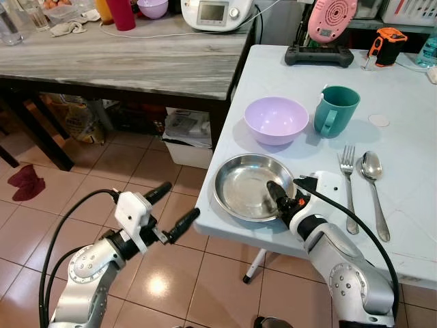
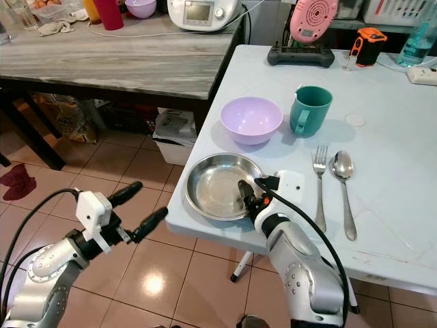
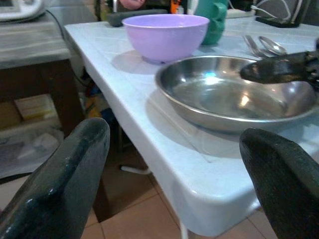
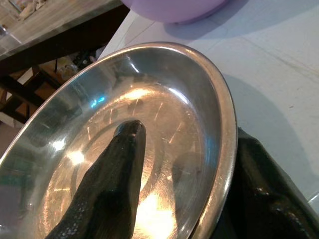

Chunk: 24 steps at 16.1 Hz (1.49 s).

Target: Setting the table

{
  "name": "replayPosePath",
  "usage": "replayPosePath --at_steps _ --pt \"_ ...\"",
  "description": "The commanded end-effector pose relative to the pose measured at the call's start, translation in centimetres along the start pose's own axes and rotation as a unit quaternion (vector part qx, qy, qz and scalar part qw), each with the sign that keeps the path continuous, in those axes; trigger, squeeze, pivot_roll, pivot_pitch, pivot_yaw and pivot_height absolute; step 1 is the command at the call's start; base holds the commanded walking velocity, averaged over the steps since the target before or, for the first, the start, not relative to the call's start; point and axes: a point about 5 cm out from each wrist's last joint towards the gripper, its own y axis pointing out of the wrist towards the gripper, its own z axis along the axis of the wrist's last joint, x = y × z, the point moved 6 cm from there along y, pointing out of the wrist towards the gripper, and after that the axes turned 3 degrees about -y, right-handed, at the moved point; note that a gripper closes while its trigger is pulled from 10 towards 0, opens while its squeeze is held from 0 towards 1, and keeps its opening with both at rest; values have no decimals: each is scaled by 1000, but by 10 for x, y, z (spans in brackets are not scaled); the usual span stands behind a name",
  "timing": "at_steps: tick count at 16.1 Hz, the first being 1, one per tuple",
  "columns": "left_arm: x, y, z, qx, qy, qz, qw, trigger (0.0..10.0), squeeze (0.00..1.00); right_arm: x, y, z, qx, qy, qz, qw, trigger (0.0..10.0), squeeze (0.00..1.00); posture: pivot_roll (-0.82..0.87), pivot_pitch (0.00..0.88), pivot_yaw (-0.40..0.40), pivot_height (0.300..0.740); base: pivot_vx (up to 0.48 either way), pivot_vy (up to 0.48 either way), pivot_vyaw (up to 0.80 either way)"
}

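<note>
A shiny steel plate (image 1: 242,184) lies at the near left corner of the pale table (image 1: 410,137). My right gripper (image 1: 278,195) is open around the plate's near right rim, with one finger (image 4: 117,169) inside the dish and the other under the rim. Behind the plate stand a lilac bowl (image 1: 276,119) and a teal mug (image 1: 336,109). A fork (image 1: 349,184) and a spoon (image 1: 373,181) lie side by side to the plate's right. My left gripper (image 1: 181,201) hangs open over the floor, just left of the table's corner, holding nothing.
A grey wooden counter (image 1: 136,61) to the left carries a white appliance (image 1: 215,12), a red cup (image 1: 121,14) and another bowl. A black device (image 1: 319,55) and an orange tool (image 1: 386,45) sit at the table's far edge. Boxes (image 1: 186,133) stand under the counter.
</note>
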Motion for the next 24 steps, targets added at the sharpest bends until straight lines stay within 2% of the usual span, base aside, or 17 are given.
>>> replayPosePath --at_steps 1,2,3,4,11,14,20,24 --pt "2 -3 0 -7 5 -8 1000 10000 0 -9 1 -6 -19 9 16 1000 10000 0 -167 125 61 740 0 0 0" --pt "2 -3 0 -7 5 -8 1000 10000 0 -10 2 -7 -21 8 20 1000 9333 0 -167 124 63 740 0 0 0" --pt "2 -3 1 -7 4 -10 1000 10000 0 -14 2 -8 -27 22 26 999 3569 0 -165 125 63 740 0 0 0" --pt "2 -2 1 -7 4 -11 1000 10000 0 -14 2 -10 -33 18 27 999 0 0 -164 127 62 740 0 0 0" --pt "8 1 5 -8 -1 -20 1000 10000 0 -3 0 -28 -86 1 0 996 0 0 -163 128 66 740 0 0 0" --pt "10 2 8 -6 -1 -24 1000 10000 0 -1 0 -30 -92 5 -6 996 0 0 -163 128 65 740 0 0 0" --pt "13 3 13 -4 0 -29 1000 10000 0 2 1 -32 -98 33 -21 994 0 0 -160 124 69 740 0 0 0" --pt "14 4 14 -2 1 -31 1000 10000 0 11 1 -33 -99 53 -42 993 0 0 -161 123 71 740 0 0 0"
